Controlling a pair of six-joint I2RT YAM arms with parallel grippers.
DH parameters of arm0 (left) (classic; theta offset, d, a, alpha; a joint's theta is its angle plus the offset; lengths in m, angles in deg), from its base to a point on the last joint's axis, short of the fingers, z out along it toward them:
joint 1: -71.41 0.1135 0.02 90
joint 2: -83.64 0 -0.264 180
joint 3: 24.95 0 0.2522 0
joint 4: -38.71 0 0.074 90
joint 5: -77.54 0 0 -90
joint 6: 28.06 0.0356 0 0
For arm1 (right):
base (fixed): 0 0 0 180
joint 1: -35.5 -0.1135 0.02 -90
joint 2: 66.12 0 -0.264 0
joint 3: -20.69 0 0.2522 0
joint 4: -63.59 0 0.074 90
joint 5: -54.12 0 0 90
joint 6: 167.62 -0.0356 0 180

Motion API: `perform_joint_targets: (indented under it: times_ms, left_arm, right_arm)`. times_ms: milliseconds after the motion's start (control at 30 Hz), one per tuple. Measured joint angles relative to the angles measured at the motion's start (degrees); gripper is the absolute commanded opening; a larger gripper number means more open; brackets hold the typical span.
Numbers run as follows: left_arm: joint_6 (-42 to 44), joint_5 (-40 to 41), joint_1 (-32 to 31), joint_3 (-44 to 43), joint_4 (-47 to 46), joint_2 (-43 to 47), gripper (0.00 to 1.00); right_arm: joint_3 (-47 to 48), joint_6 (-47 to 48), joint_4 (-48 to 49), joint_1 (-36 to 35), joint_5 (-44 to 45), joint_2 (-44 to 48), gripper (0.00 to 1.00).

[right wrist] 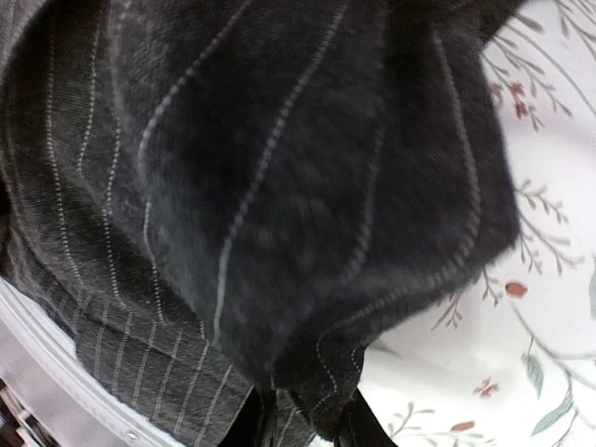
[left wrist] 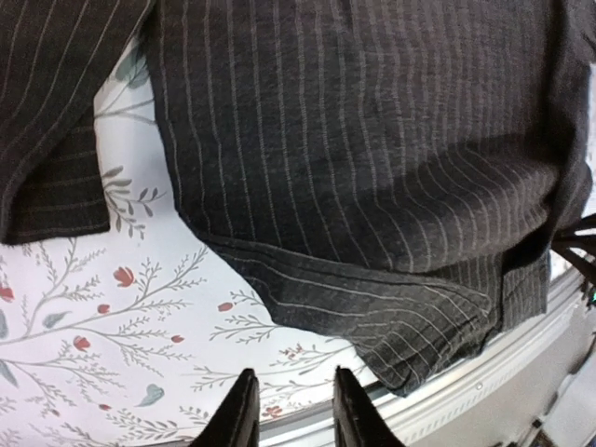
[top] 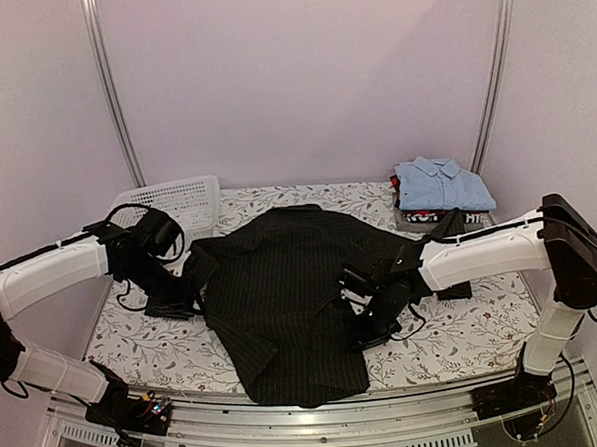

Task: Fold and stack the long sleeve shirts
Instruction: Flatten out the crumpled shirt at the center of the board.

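Left wrist view: left end effector (left wrist: 293, 417) slightly spread, nothing between fingers, over bench (left wrist: 112, 307), just beside black pinstripe shirt (left wrist: 372, 168).
Right end effector (right wrist: 309, 430): fingers apart, black cloth between them; pinched or loose, cannot tell.
Step, judged: folding black shirt, spread mid-bench.
Next move calls for: grasp on side edges, fold inward.
Count: black shirt 1; light blue shirt (top: 441, 181) 1, folded, far right; basket (top: 182, 203) 1, far left.

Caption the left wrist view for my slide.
Black pinstriped cloth shirt lying on floral tablecloth, left gripper open and empty near its hem.
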Motion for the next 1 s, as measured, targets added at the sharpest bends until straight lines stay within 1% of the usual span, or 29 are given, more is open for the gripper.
perform_joint_targets:
  times_ms: [100,167,233,333,367,500,600,767,867,933,1000]
  left_arm:
    - [0.2,0.5,0.0,-4.9,2.6,0.2,0.38]
    - [0.3,0.3,0.0,-8.4,2.5,0.6,0.41]
    - [-0.2,-0.7,-0.1,-10.4,0.8,1.2,0.41]
    - [-1.5,-3.3,-0.6,-10.8,-3.0,0.6,0.42]
    - [-2.3,-4.3,-1.1,-10.8,-4.9,-0.5,0.42]
    - [-4.8,-6.8,-3.5,-10.8,-13.4,-6.3,0.42]
    - [-6.2,-7.9,-4.3,-10.9,-19.8,-11.9,0.4]
    - [-7.5,-7.1,-4.4,-11.0,-28.2,-22.1,0.38]
    - [-7.7,-6.3,-4.3,-11.4,-31.3,-28.3,0.38]
    - [-7.7,-5.7,-4.2,-11.6,-32.8,-31.5,0.37]
    - [-7.7,-5.2,-4.0,-12.4,-33.6,-34.5,0.37]
  right_arm:
    - [0.4,-1.4,-2.4,-0.3,2.7,4.0,0.5]
    - [2.1,-1.8,-4.6,0.7,5.7,7.3,0.56]
    - [4.4,-2.0,-5.1,2.0,8.5,9.8,0.58]
    - [8.8,-1.7,-4.7,4.8,11.5,11.4,0.59]
    - [10.7,-1.5,-3.8,5.4,12.8,10.9,0.59]
    - [13.1,-0.7,0.7,8.6,14.2,7.7,0.59]
    - [13.2,-0.2,5.4,11.6,13.2,3.4,0.57]
    - [14.9,1.0,11.5,17.0,11.0,-4.9,0.39]
    - [15.5,1.4,14.1,19.4,9.6,-9.1,0.36]
    - [15.5,1.6,15.0,20.7,9.2,-11.1,0.32]
    - [14.6,1.8,15.8,21.9,8.6,-12.2,0.31]
